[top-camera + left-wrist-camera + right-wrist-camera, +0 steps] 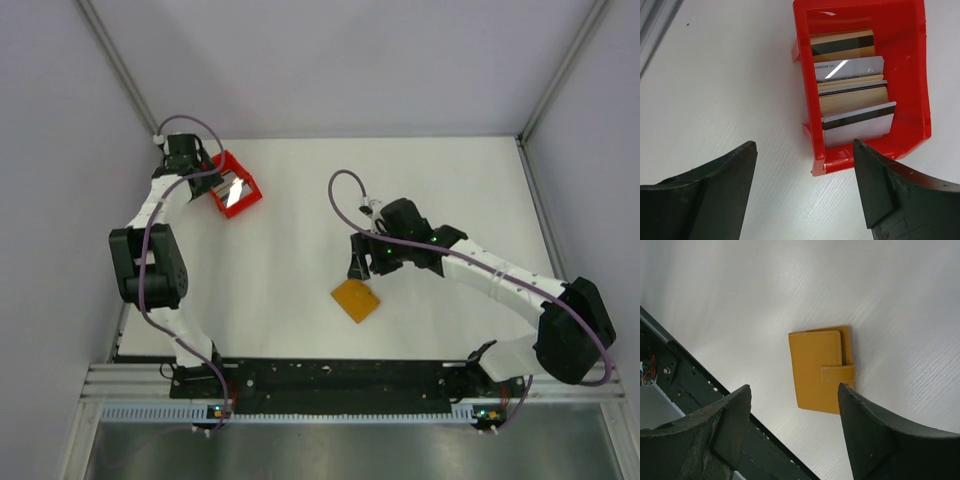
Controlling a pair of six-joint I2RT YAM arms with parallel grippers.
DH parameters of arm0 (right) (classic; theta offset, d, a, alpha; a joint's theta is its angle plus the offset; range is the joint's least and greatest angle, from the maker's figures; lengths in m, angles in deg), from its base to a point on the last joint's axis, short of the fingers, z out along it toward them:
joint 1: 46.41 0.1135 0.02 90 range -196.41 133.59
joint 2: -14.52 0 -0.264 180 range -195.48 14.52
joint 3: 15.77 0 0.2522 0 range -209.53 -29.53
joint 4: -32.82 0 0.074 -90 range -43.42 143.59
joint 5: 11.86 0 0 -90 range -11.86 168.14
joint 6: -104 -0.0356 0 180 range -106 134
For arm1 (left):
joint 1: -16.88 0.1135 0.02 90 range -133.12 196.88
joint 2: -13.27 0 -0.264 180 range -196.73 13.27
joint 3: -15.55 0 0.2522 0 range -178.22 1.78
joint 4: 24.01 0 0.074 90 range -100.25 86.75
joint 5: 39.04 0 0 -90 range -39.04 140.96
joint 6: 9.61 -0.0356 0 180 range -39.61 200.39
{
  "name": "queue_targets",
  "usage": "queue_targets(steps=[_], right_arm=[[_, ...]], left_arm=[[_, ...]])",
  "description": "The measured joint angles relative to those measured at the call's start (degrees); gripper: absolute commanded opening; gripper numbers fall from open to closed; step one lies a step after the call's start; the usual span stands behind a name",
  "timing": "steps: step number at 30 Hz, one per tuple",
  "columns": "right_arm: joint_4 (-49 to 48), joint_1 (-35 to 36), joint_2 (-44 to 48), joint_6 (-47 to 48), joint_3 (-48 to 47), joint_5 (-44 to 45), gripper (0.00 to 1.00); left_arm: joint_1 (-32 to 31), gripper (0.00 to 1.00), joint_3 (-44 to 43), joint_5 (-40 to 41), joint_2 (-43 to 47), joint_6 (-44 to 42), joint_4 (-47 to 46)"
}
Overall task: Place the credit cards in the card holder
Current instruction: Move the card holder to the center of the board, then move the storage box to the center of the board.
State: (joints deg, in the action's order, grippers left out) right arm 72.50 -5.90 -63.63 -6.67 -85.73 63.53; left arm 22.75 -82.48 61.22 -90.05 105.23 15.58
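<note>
We are holding our left claw (804, 150) released and empty just above the near corner of the red tray (921, 90). The credit cards (852, 97) are leaning inside it, packed one against another, several deep. Our right claw (792, 390) is also hanging open with nothing in it. It is hovering over the card holder (817, 370), which is lying flat on the table (880, 290), well apart from the tray and near the dark rail (690, 370).

We are judging the pick to be the first risk. The cards are sitting so close together that the claw may be pinching two or three at once, or finding no gap and scraping off their top edges. The tray walls are hemming the stack in. A claw coming down off-line may be striking the rim and shoving or tipping the tray instead of reaching a card. A thin, slick card caught by one edge may be swivelling in the grip or dropping on the way across.

The second risk is lying with the holder. It is looking closed to us, with its strap (837, 373) folded over the front, and we are seeing no pocket. Pressing on it may be sliding it toward the rail rather than opening it. A card arriving tilted may be buckling against the leather.
</note>
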Motion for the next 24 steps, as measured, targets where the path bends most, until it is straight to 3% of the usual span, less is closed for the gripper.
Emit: queue_targets(steps=[3,6,15,24], right_arm=[[0.37,-1.07,0.07,0.02,0.85,-0.74,0.7],[0.63,-1.66,0.09,0.04,1.99,-1.51,0.69],[1.57,-2.14,-0.17,0.2,3.08,-2.67,0.7],[1.6,-2.51,-0.42,1.18,3.28,-2.91,0.69]], left_arm=[[0.0,0.63,-0.2,-0.15,-3.23,0.11,-2.32],[0.0,0.59,-0.7,-0.35,-5.84,0.07,-3.78],[-0.39,0.31,-6.58,-2.1,-11.72,0.09,-4.28],[-1.7,0.24,-6.58,-3.78,-11.72,-0.35,-3.98]])
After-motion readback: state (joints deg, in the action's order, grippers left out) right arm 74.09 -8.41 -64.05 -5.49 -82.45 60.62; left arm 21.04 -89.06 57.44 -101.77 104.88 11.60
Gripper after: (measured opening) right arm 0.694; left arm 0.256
